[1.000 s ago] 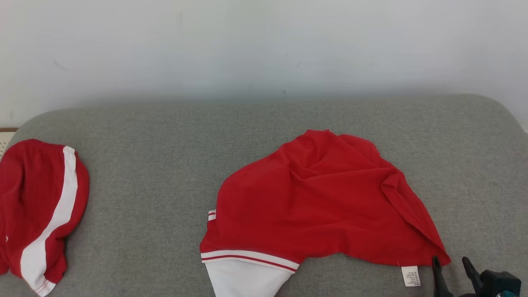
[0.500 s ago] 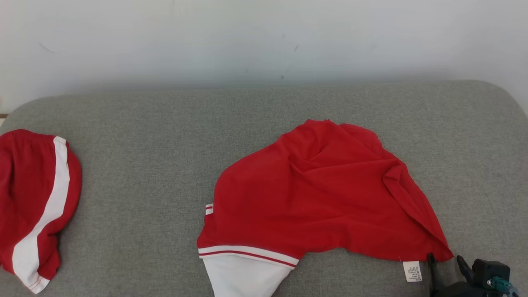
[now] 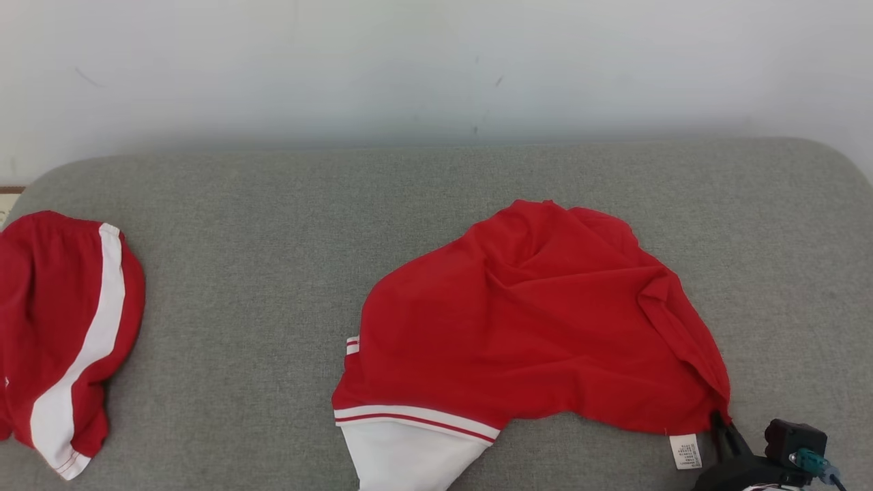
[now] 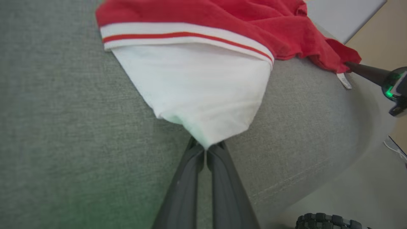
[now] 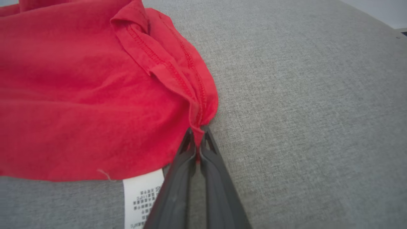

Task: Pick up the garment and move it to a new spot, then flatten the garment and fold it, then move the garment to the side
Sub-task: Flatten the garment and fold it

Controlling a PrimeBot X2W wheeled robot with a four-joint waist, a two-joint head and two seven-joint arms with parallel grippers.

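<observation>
left tool [image 4: 206, 148]: clamped tight on garment [image 4: 197, 86] corner | right tool [image 5: 198, 133]: clamped tight on garment hem

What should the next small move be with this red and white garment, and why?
Probably raise both arms together. The left gripper is shut on the garment's white tip, the right gripper on its red corner, and the cloth lies crumpled on the grey cushion.

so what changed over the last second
The right gripper, fingers apart beside the garment's red corner before, has closed on that corner. The left gripper now pinches its white tip. The garment lies crumpled on the grey cushion as before; the other red garment at the left stayed put.
</observation>
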